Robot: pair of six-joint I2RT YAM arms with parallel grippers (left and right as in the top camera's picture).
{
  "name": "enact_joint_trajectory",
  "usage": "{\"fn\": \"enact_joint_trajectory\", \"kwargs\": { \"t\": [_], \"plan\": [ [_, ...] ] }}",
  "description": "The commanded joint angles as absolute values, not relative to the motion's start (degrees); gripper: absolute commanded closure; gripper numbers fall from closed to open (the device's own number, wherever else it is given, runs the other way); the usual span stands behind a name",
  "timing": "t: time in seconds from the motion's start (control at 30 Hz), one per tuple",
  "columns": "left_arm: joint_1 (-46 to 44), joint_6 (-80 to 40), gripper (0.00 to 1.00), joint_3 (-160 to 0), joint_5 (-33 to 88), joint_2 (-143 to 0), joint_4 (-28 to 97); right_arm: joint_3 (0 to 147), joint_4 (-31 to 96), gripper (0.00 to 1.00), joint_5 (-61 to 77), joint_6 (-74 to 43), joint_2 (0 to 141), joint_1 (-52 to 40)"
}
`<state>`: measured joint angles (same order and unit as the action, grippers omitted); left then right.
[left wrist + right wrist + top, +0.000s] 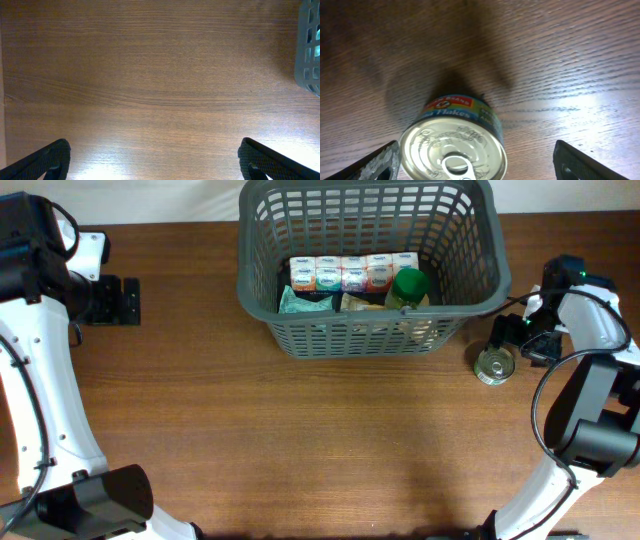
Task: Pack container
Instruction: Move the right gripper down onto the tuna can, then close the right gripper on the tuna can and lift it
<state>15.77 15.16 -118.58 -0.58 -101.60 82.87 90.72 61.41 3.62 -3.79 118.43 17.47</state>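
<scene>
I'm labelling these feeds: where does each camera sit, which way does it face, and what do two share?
Overhead: above the table, looking straight down on basket, can, left arm, right arm.
Left wrist: on the left gripper, facing bare table; open fingers, basket corner.
Right wrist: on the right gripper, facing the can between open fingers.
Shared: overhead and right wrist both show the can.

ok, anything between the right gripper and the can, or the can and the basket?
Nothing visible. The tin can sits on the table between the right gripper's open fingers. Toward the basket only its own slotted wall intervenes, so lift over the rim.
</scene>
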Motion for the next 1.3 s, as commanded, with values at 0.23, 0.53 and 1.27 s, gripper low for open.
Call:
{"fn": "enact_joint_trajectory", "kwargs": {
  "t": [0.23, 0.53, 1.27],
  "plan": [
    [15.9, 14.5, 0.01, -118.2, 0.1, -101.1, 82.7, 90.1, 61.2, 0.09, 10.5, 1.8, 119.0, 16.4],
    [15.9, 14.5, 0.01, -118.2, 0.1, -101.1, 82.7, 85.9, 59.0, 0.08, 10.6, 3.0, 119.1, 16.1],
    [15.9, 14.5, 0.01, -118.2, 0.1, -101.1, 82.7, 79.4, 50.9, 0.19, 10.3, 2.3, 119.4, 16.1]
  ]
}}
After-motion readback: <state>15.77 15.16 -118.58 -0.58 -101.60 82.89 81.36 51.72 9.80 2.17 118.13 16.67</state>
